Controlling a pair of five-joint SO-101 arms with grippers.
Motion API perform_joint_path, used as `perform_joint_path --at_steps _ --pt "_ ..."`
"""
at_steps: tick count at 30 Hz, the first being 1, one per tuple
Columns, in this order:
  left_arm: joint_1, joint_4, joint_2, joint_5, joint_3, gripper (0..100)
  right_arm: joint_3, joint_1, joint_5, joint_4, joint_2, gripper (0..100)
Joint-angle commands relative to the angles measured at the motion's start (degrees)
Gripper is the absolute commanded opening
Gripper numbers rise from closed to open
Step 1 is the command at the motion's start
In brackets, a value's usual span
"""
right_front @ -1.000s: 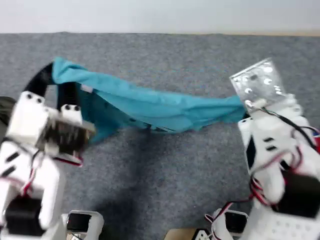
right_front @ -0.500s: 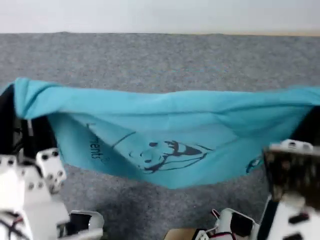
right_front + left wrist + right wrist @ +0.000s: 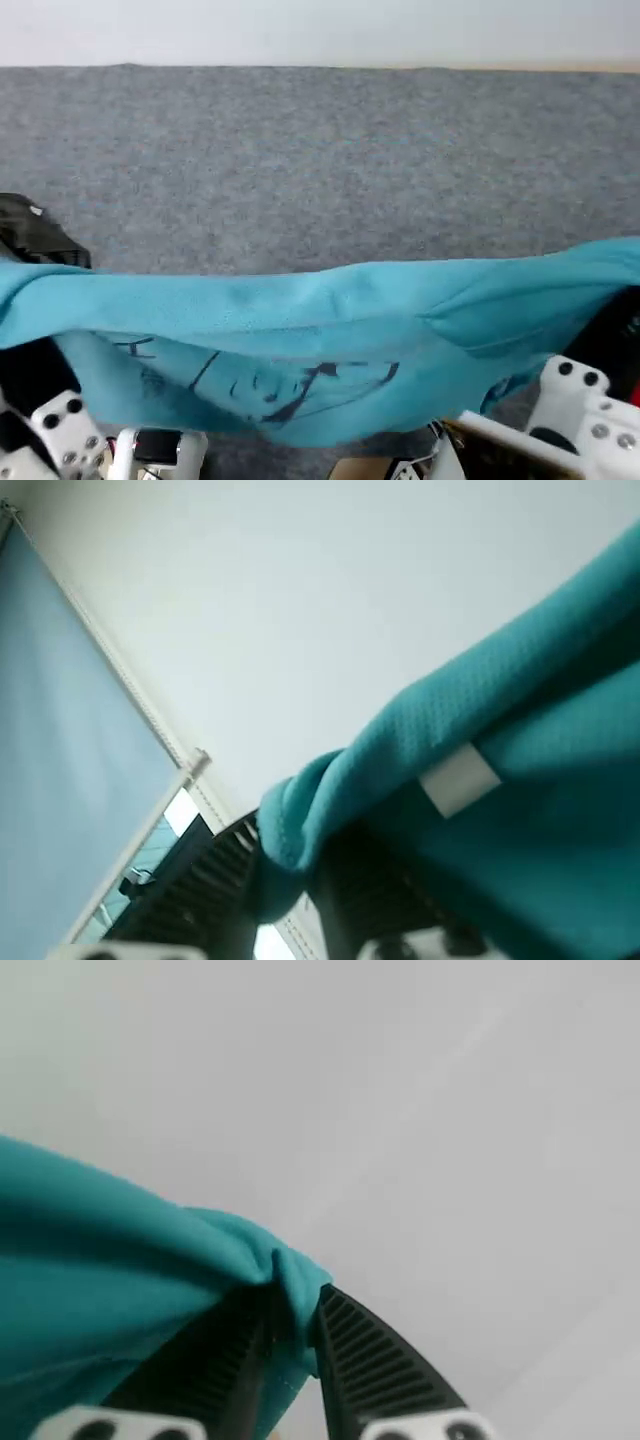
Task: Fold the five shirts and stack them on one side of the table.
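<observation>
White wall (image 3: 320, 30) at far edge; blue roller blind (image 3: 60, 730), perhaps window (image 3: 180, 810) beneath.

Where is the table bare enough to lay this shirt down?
Bare: the grey table between the far wall and the shirt, which the left pincer and right pincer hold stretched over the near side. Crowded: the left edge, by a dark bundle, and the near edge, where the arms stand.
</observation>
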Motion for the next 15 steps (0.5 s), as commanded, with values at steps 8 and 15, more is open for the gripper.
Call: perform_joint_path --at_steps 8,15 --pt "-0.26 5.80 0.00 -0.62 11.74 0 15.03 -5.49 -0.53 1.19 8.48 1.2" --pt "-1.23 0.18 0.00 -0.62 34.33 0 30.15 -17.10 -6.59 -5.58 18.59 1.2"
